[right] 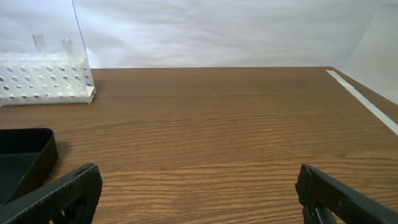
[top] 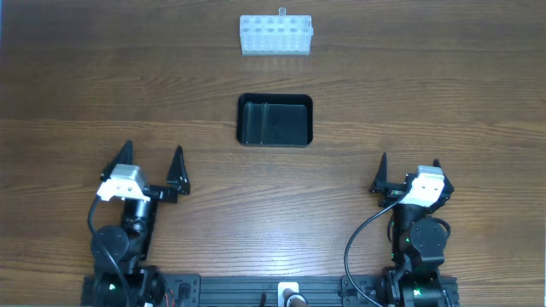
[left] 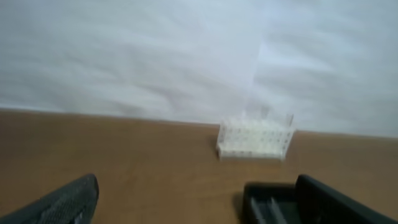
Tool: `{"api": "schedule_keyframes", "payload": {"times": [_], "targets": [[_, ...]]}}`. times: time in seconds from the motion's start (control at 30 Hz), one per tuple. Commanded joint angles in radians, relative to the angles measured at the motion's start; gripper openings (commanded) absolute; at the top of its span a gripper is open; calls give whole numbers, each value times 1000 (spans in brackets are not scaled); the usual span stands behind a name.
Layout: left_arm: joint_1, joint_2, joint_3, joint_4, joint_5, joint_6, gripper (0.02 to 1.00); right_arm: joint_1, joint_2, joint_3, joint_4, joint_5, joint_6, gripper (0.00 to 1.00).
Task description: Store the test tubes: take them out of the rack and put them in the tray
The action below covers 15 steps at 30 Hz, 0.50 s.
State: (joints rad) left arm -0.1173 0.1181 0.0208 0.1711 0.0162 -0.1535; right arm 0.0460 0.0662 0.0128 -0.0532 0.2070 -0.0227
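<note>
Left gripper point(top: 153, 150) and right gripper point(top: 409, 162) both gape wide, holding nothing, we note. One black tray point(top: 275, 97) lies mid-table; one white rack point(top: 275, 36) stands beyond it, apart. We count two test tubes point(right: 39, 42) upright in the rack, whose end the right wrist view cuts off.

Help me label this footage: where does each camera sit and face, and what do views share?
Top view: fixed overhead, looking down at the table; left gripper and right gripper, open, near the bottom edge.
Left wrist view: on the left arm, facing the rack; own fingers up close.
Right wrist view: on the right arm, facing the far table edge; own fingers up close.
Shared: all three show the rack and tray.
</note>
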Motion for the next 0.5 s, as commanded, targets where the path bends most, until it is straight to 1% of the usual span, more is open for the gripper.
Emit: {"api": "schedule_keyframes", "payload": {"times": [0.03, 0.13, 0.23, 0.33, 0.5], "targets": [[5, -99, -15, -147, 41, 16, 998, -7, -9, -8, 0, -7, 7, 993], [6, -115, -15, -251, 40, 16, 998, -7, -9, -8, 0, -7, 7, 993], [6, -113, -15, -247, 47, 21, 1000, -7, -9, -8, 0, -7, 7, 991], [9, -113, -15, -248, 47, 60, 1000, -7, -9, -8, 0, -7, 7, 993], [50, -114, -15, -246, 47, 61, 1000, -7, -9, -8, 0, -7, 7, 991]]}}
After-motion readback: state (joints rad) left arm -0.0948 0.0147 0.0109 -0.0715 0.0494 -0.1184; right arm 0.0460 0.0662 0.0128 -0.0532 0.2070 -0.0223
